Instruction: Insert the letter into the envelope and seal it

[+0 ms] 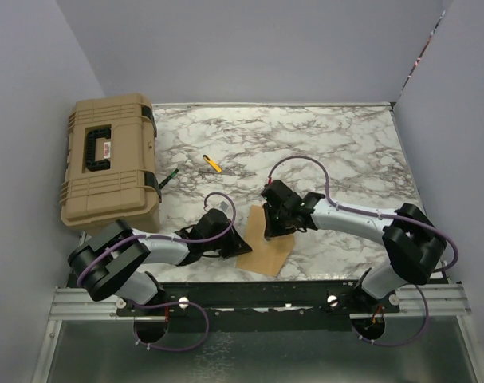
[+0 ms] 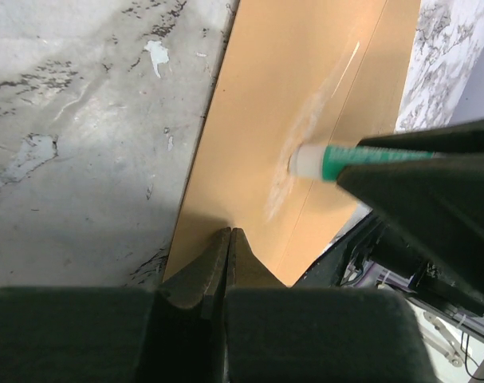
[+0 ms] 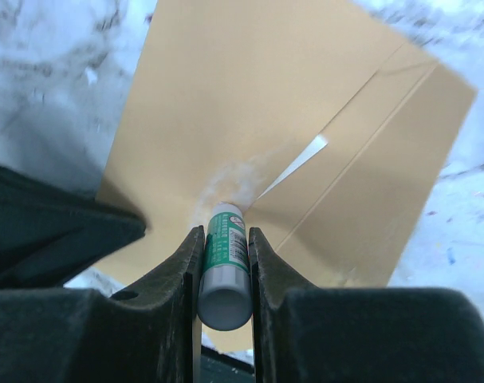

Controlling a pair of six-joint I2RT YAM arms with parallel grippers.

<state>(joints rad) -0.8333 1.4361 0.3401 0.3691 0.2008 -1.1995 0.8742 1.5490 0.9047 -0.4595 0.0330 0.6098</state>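
This looks like a robot test cell in a laboratory. Plain lavender walls [image 1: 34,72] enclose a marble-patterned table [image 1: 345,144]. On the near side of the fingers [image 1: 240,241] runs an aluminium rail [image 1: 257,297], and far to their left stands a tan tool case [image 1: 110,163].

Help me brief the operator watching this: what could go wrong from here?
The glue stick presses on the envelope, which only the closed left fingers seem to pin at one edge; it may slide or crease.
The white smear looks patchy, so the seal might not hold.
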